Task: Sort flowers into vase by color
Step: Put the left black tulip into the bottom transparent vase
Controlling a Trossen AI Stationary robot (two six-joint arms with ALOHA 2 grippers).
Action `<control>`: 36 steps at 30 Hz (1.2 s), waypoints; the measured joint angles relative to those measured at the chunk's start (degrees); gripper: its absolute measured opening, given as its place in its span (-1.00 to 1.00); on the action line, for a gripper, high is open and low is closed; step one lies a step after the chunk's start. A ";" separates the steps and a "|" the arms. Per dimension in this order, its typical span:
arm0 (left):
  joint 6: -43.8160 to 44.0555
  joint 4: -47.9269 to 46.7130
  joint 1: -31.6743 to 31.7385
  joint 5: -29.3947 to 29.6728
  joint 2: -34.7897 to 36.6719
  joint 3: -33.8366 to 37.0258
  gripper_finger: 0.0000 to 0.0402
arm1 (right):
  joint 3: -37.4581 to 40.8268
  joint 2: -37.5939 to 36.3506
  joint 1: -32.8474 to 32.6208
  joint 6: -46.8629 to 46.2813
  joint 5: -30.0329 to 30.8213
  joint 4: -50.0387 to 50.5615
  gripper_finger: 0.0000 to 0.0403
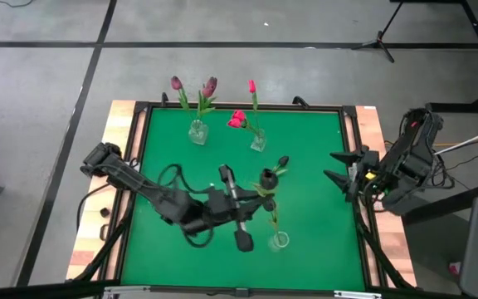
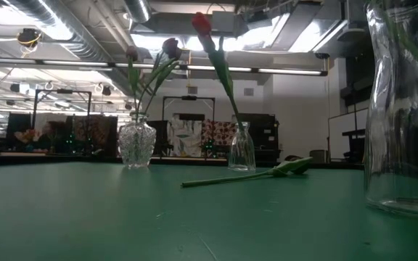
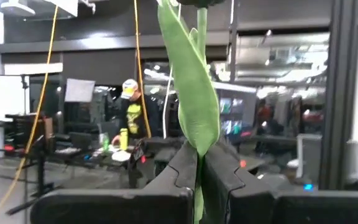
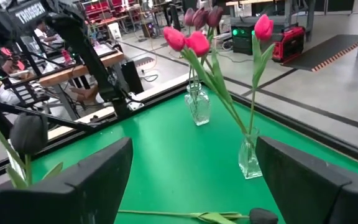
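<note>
Your left gripper (image 3: 197,177) is clamped on a near-black tulip's (image 1: 268,177) smooth green stem, above the empty clear glass vase (image 1: 279,241). Your right gripper (image 4: 191,171) waits spread wide at the mat's (image 1: 305,166) right edge.

The three vases (image 1: 197,132) were clear, glossy glass, the table (image 1: 305,208) wore matt green cloth within a wooden border, and the left gripper (image 3: 199,180) looked matt black plastic.

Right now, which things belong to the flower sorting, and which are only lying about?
Job: glass vases; pink flowers; purple flowers; held dark flower in left tool; loose dark flower on mat.
Not job: tripod; red box.
</note>
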State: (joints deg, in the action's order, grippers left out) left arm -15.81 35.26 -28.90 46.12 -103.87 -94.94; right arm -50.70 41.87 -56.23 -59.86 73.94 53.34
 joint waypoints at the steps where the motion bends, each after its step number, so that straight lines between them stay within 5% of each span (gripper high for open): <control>1: -0.20 -0.37 0.21 0.26 -0.91 -0.77 -0.98 | 0.00 -0.66 0.00 0.87 0.01 -0.03 0.69; 7: -5.14 -0.31 0.56 7.86 -5.87 -5.68 -0.98 | 0.00 -4.22 0.00 4.35 0.57 -0.08 0.69; 19: 4.56 0.06 0.34 9.32 -10.27 -8.17 -0.98 | -0.02 -6.61 -0.01 5.97 0.38 0.78 0.69; 27: -13.00 10.02 0.16 12.88 -9.42 -11.51 -0.98 | -0.02 -6.56 -0.02 6.19 -0.03 0.77 0.69; 36: -2.02 4.93 -1.13 -0.04 -9.57 -14.09 -0.98 | -0.02 -6.53 -0.02 6.19 -0.53 0.79 0.69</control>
State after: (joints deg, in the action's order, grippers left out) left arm -17.83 40.19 -30.03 46.08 -113.45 -109.03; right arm -50.72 35.35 -56.24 -53.67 73.41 54.12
